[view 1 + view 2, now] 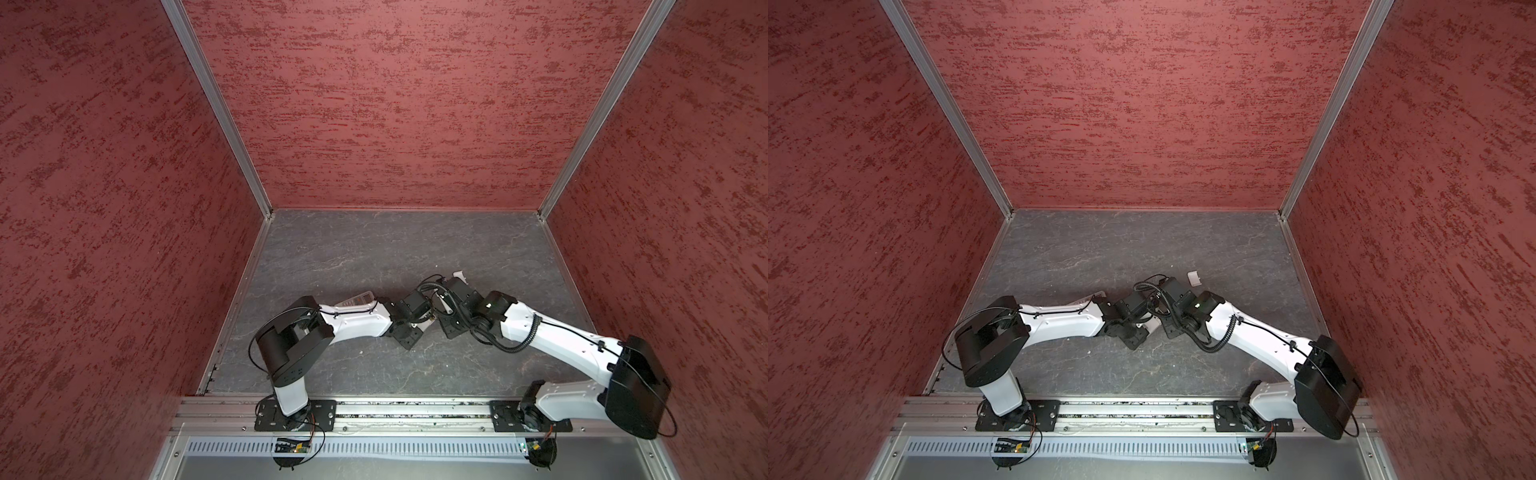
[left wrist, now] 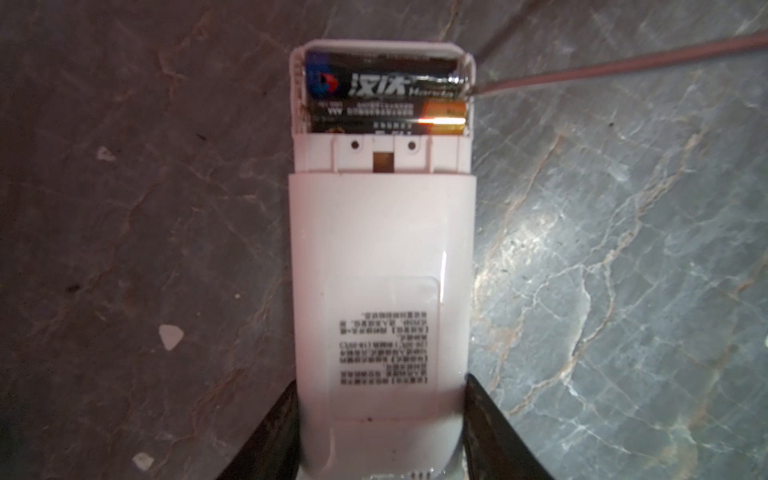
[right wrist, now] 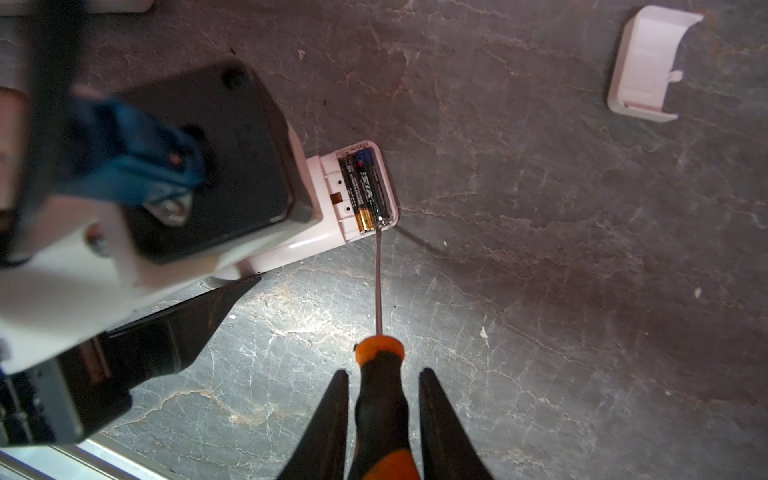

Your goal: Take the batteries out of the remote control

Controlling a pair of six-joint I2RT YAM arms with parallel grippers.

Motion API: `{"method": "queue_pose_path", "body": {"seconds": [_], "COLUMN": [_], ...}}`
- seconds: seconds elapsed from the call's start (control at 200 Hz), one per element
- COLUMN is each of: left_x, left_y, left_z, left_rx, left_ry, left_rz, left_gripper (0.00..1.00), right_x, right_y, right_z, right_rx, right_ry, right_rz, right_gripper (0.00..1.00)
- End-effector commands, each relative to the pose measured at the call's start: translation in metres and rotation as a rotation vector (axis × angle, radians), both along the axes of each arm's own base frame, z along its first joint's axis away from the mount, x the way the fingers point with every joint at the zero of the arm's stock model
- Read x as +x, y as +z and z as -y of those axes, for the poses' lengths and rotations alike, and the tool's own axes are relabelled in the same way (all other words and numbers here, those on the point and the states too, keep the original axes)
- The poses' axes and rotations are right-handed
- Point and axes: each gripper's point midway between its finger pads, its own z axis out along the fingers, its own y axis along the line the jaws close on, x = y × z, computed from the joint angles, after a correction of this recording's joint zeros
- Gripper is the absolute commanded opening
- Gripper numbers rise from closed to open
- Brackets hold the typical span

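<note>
Tabletop (image 1: 374, 249) first: a grey, veined slab walled in by red panels, with both arms leaning in over its middle so that their wrists almost meet. The left arm (image 1: 353, 324) comes in low, and the left pincer (image 2: 380, 399) is clamped across the sides of the remote control (image 2: 382, 249), at the end away from the battery bay. To me that looks like a brace, keeping the white body steady so it cannot skid when pushed.

The right arm (image 1: 552, 332) reaches in from the opposite side. The right pincer (image 3: 384, 374) is closed around the black-and-orange handle of the screwdriver (image 3: 380, 395), gripping well back so the long thin shaft runs ahead like a lever.

The remote control has its back up, label showing. It sits flat to the tabletop as far as I can tell, and the bay at its far end is uncovered. The battery cover (image 3: 648, 62), a small white shell, lies by itself well apart from the remote, clear of the work.

The batteries (image 2: 382, 95), two of them, sit side by side across the open bay, both in their seats. The screwdriver's tip rests at the corner of the bay, against the metal end of the outer battery, which I take to be the place to pry from. Neither battery is out yet.
</note>
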Motion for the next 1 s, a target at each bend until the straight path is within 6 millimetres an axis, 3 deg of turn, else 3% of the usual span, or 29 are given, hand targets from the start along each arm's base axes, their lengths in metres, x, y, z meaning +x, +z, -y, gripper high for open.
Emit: {"method": "queue_pose_path", "body": {"seconds": [0.0,0.992], "left_x": [-0.036,-0.040], "left_y": [-0.030,-0.035], "left_z": [-0.004,-0.005], "left_rx": [0.050,0.061], "left_ry": [-0.077,-0.081], "left_rz": [-0.142,-0.159], "left_gripper": [0.54,0.52], "right_x": [0.015,0.019], "right_y": [0.007,0.027], "right_z": [-0.008,-0.008], "right_rx": [0.034,0.047], "right_ry": [0.013,0.033], "right_rz": [0.080,0.133], "right_gripper": [0.00,0.00]}}
